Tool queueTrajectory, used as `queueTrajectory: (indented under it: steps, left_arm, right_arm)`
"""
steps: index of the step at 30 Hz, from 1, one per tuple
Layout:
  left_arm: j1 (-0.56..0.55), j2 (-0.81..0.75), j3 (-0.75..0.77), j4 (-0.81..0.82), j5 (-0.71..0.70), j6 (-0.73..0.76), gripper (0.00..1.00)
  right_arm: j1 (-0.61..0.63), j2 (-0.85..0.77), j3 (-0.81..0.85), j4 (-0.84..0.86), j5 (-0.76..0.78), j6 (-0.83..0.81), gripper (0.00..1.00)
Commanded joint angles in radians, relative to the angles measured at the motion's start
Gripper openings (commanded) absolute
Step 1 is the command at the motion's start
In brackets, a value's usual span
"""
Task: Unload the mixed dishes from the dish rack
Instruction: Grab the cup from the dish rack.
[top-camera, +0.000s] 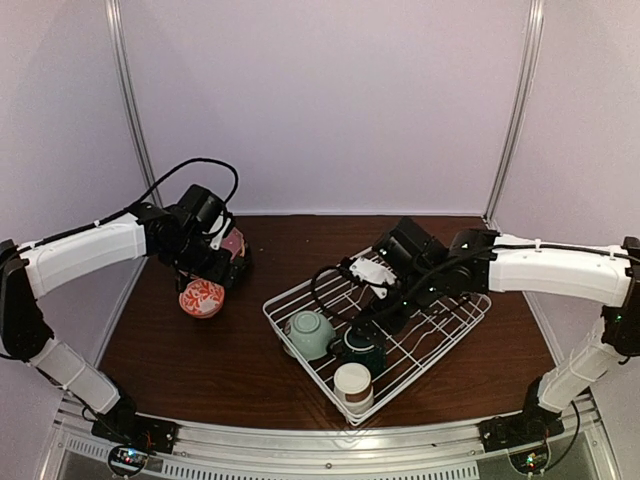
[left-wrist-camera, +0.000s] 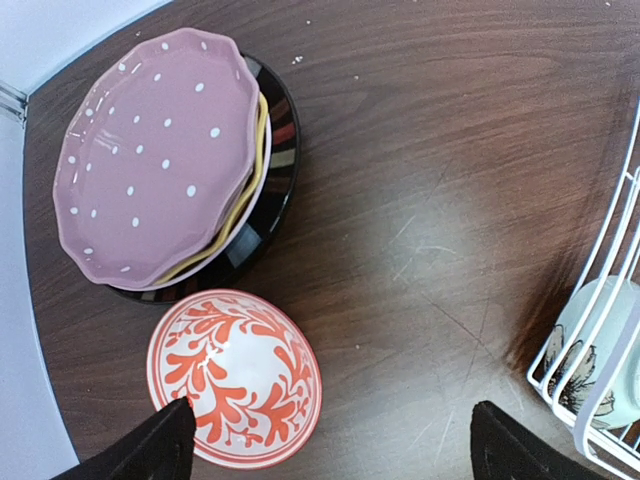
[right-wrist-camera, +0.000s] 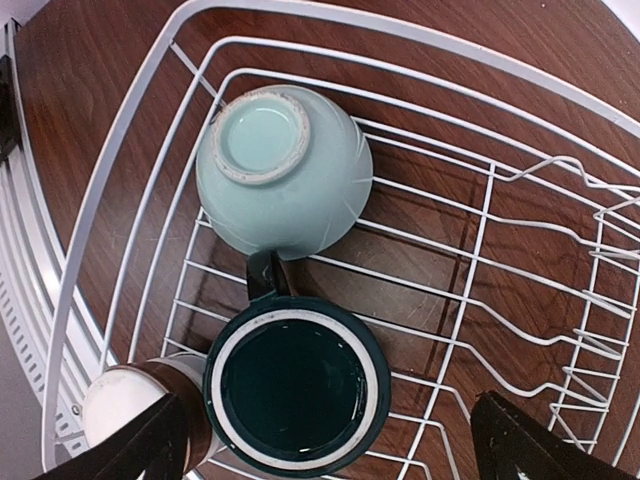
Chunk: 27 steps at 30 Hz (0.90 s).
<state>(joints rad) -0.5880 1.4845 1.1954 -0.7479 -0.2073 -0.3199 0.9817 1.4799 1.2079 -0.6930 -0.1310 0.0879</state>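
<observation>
Nearest in the dish rack (right-wrist-camera: 300, 20): white-and-brown cup (top-camera: 353, 385), on end in near corner; mouth or base up, can't tell. Next, dark green mug (right-wrist-camera: 298, 390): inverted, base up, axis vertical, handle pointing at pale green bowl (right-wrist-camera: 280, 170) just beyond, which sits inverted, foot ring up. My right gripper (right-wrist-camera: 340, 450) hangs over mug, fingers spread, empty. Farther off, left on table (left-wrist-camera: 450, 150): red-and-white bowl (left-wrist-camera: 235, 378) upright, just beside stack of pink plate (left-wrist-camera: 160, 160) over yellow plate (left-wrist-camera: 248, 200) over dark dish (left-wrist-camera: 283, 150). My left gripper (left-wrist-camera: 335, 450) is spread, empty, over that bowl. Approx half done; 3 pcs left in rack.
</observation>
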Motion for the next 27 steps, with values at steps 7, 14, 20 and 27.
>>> queueTrajectory:
  steps: [7, 14, 20, 27]
  left_arm:
    - [0.007, -0.037, 0.006, 0.035, 0.007, 0.006, 0.97]
    - [0.007, -0.034, 0.010, 0.036, 0.002, 0.004, 0.97]
    - [0.007, -0.032, 0.009, 0.040, 0.002, 0.001, 0.97]
    - [0.007, -0.033, 0.006, 0.041, -0.001, 0.005, 0.98]
  right_arm:
    - [0.097, 0.146, 0.109, -0.142, 0.165, -0.025, 1.00]
    - [0.113, 0.197, 0.125, -0.169, 0.198, -0.010, 1.00]
    - [0.113, 0.236, 0.134, -0.164, 0.207, -0.005, 1.00]
    - [0.113, 0.270, 0.128, -0.154, 0.206, 0.002, 0.96]
